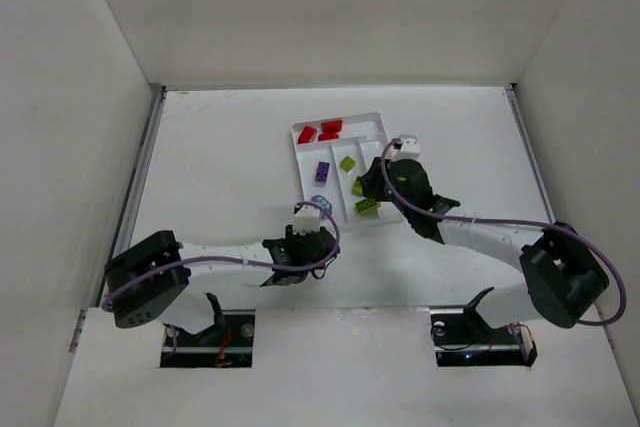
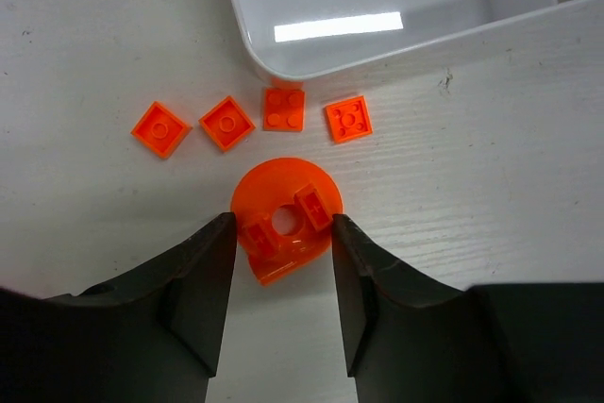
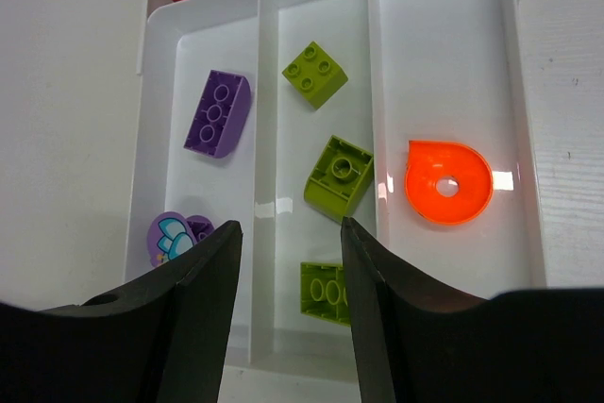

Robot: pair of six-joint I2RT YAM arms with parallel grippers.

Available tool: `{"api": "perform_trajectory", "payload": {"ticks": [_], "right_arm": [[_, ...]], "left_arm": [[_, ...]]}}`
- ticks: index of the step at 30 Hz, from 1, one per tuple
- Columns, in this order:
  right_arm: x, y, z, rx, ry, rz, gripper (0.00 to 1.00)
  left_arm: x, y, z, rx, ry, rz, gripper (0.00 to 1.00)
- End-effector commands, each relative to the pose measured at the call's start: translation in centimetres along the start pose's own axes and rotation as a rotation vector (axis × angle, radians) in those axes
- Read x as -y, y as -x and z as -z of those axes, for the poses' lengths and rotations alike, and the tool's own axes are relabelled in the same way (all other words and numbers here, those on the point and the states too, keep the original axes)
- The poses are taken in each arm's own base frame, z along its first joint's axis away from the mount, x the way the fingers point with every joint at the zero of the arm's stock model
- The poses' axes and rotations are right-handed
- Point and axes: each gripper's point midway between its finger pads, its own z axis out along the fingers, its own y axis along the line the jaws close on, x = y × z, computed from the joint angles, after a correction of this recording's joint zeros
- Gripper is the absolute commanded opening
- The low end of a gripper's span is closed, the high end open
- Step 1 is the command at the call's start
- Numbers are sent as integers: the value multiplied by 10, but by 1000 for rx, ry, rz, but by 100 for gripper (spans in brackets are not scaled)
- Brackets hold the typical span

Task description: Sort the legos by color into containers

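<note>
Just outside a corner of the white tray (image 2: 425, 44), on the tabletop (image 2: 94, 25), the left fingers (image 2: 203, 299) pinch an orange round piece (image 2: 283, 209) from both sides, while the right fingers (image 3: 203, 299) hang apart and empty over the tray, which holds another orange disc (image 3: 447, 181).

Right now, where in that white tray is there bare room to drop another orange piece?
The tray is roomiest in the long section holding the orange round piece. There is bare floor between that piece and the section's far end wall, and a smaller patch on its near side. The middle section is crowded with three green bricks.
</note>
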Motion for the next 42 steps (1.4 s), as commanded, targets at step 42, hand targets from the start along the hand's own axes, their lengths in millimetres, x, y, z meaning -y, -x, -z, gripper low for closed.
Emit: {"api": "perform_trajectory", "payload": {"ticks": [42], "right_arm": [[112, 74, 51, 370, -203, -385, 64]], "left_arm": [[143, 201, 0, 255, -291, 14, 18]]}}
